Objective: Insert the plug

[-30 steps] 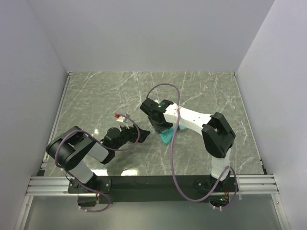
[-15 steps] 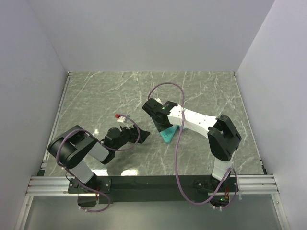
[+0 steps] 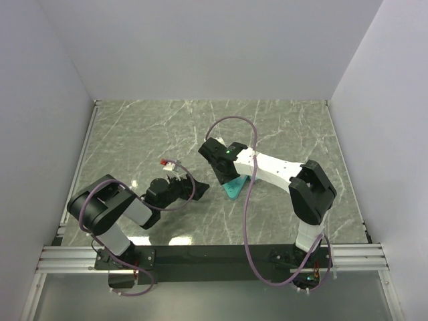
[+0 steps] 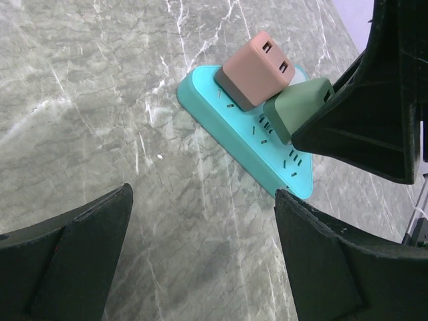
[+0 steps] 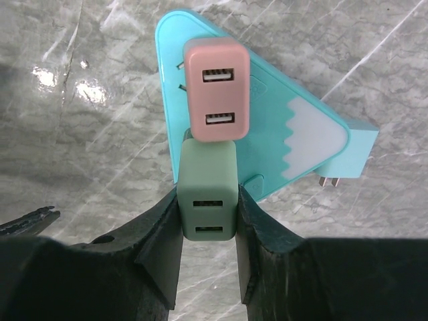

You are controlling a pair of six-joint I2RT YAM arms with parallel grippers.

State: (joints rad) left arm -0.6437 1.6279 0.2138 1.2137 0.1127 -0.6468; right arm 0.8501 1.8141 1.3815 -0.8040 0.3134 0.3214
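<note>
A green plug (image 5: pixel 208 200) with two USB ports is pinched between the fingers of my right gripper (image 5: pixel 208 231), which is shut on it. It stands on the near part of a teal triangular power strip (image 5: pixel 281 134), touching a pink plug (image 5: pixel 216 98) that sits in the strip. The left wrist view shows the same strip (image 4: pixel 207 100), pink plug (image 4: pixel 257 67) and green plug (image 4: pixel 297 107); whether the green plug's pins are in I cannot tell. My left gripper (image 4: pixel 204 254) hangs open over bare table just left of the strip. From above, the right gripper (image 3: pixel 224 175) covers most of the strip (image 3: pixel 232 192).
A small red and white connector (image 3: pixel 169 162) sits on the left gripper (image 3: pixel 194 188). The prongs of a separate light-blue plug stick out at the strip's right corner. White walls close in the table on three sides.
My right gripper has closed on the green plug, and the right arm's elbow has shifted a little to the right. The left arm has stayed still.
</note>
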